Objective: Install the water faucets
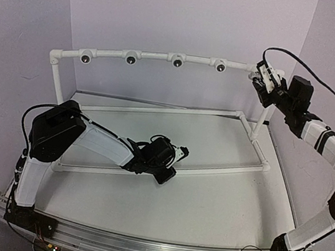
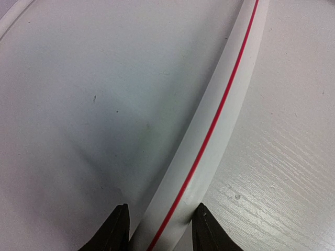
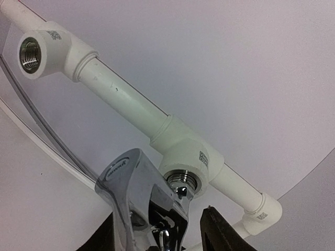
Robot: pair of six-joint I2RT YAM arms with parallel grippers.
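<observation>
In the right wrist view, my right gripper (image 3: pixel 157 236) is closing on a shiny chrome water faucet (image 3: pixel 137 196). The faucet's threaded end sits at the mouth of a white tee fitting (image 3: pixel 194 157) on the top rail. In the top view this gripper (image 1: pixel 263 83) is up at the right end of the pipe frame's top rail (image 1: pixel 155 57). My left gripper (image 1: pixel 179 152) is low over the frame's front pipe. In the left wrist view its fingers (image 2: pixel 116 230) sit on either side of that white, red-striped pipe (image 2: pixel 209 136) and touch it. No other faucet shows.
Several empty round fittings (image 1: pixel 131 59) with dark holes line the top rail, and another one shows in the right wrist view (image 3: pixel 31 52). The frame's lower pipes (image 1: pixel 176 110) lie on the white table. Lilac walls stand behind and to the sides.
</observation>
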